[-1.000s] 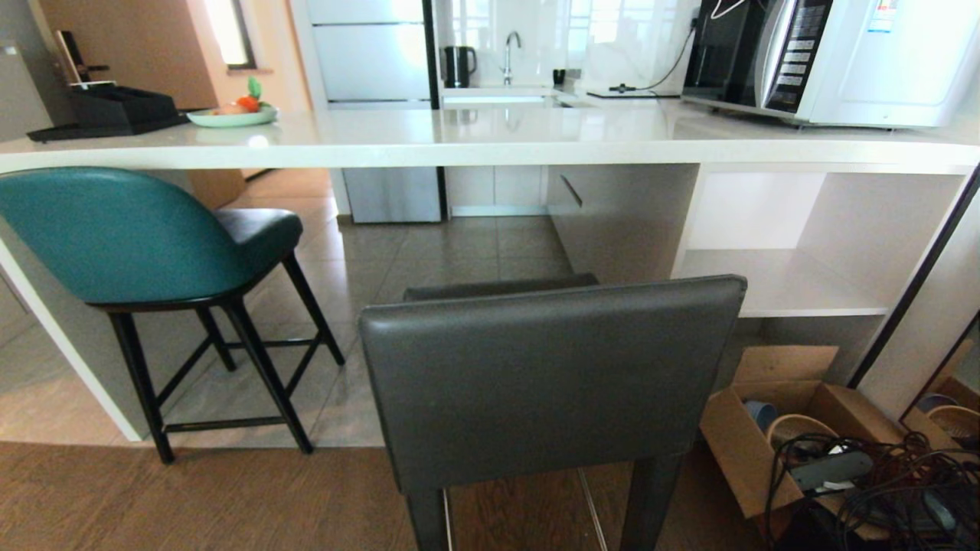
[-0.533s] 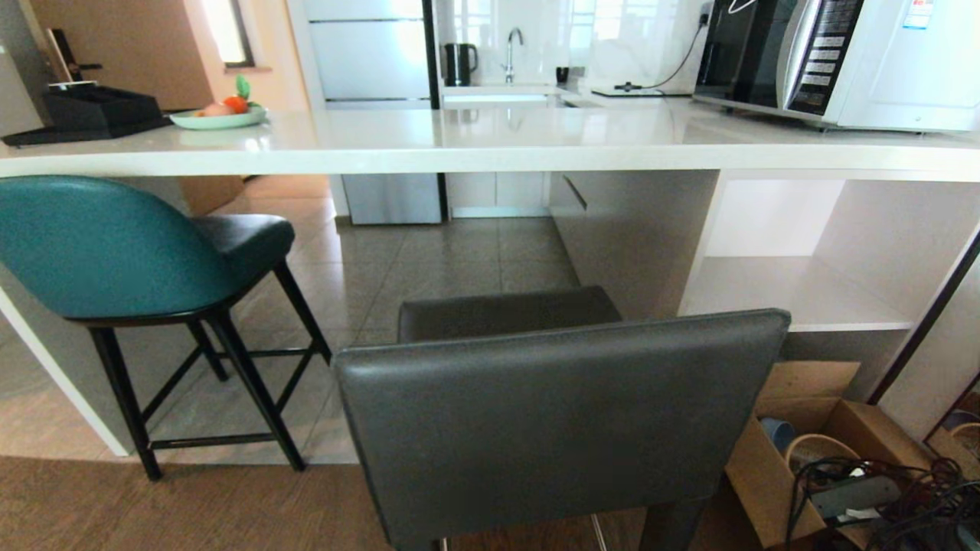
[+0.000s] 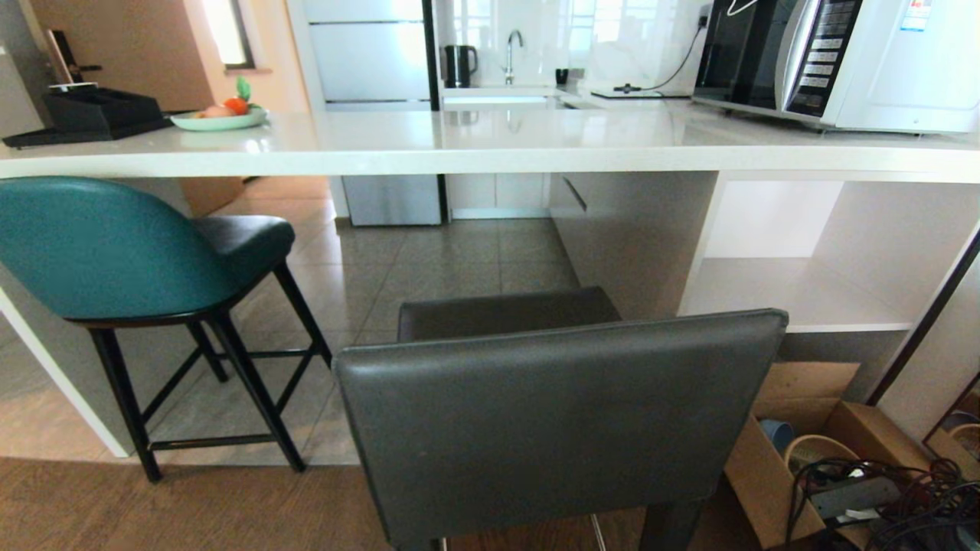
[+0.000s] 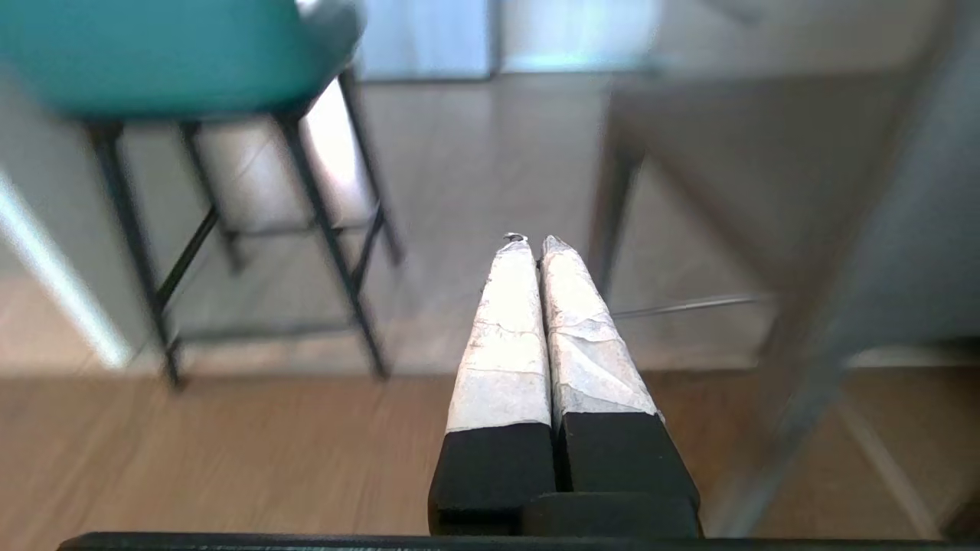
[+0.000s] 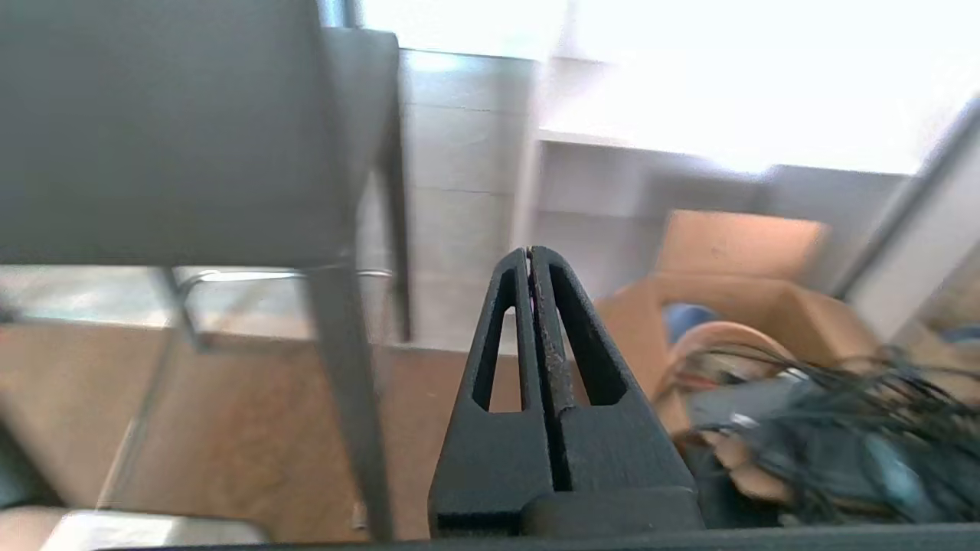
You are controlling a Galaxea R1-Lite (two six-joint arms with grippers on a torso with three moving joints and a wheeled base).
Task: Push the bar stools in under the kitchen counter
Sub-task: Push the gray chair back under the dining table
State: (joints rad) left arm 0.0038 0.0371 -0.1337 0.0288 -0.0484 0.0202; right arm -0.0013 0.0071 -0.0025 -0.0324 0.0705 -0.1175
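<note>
- The left hand (image 4: 534,243) hangs low with its two taped fingers pressed together and nothing between them. The teal stool (image 4: 153,53) stands ahead of it and off to its outer side, well apart.
- The right hand (image 5: 530,252) is likewise pinched closed on nothing. The grey stool (image 5: 168,130) stands just ahead of it toward the inner side, its near leg (image 5: 344,383) close to the fingertips but not touching.
- Judged step: the approach to the grey stool (image 3: 559,413), whose back is nearest the robot while its seat sits short of the surface (image 3: 490,145). The teal stool (image 3: 115,245) has its seat front partly under the slab already.
- The next move likely calls for setting a closed hand, or both, flat against the grey backrest and driving forward squarely, so the stool slides rather than twists or tips.
- Only the head view shows the surface and both stools' standing relative to it; neither hand appears there. Only the wrist views show the hands and the metal footrest (image 5: 268,274).
- A cardboard box (image 5: 735,306) of cables lies beyond the right hand's outer side.
</note>
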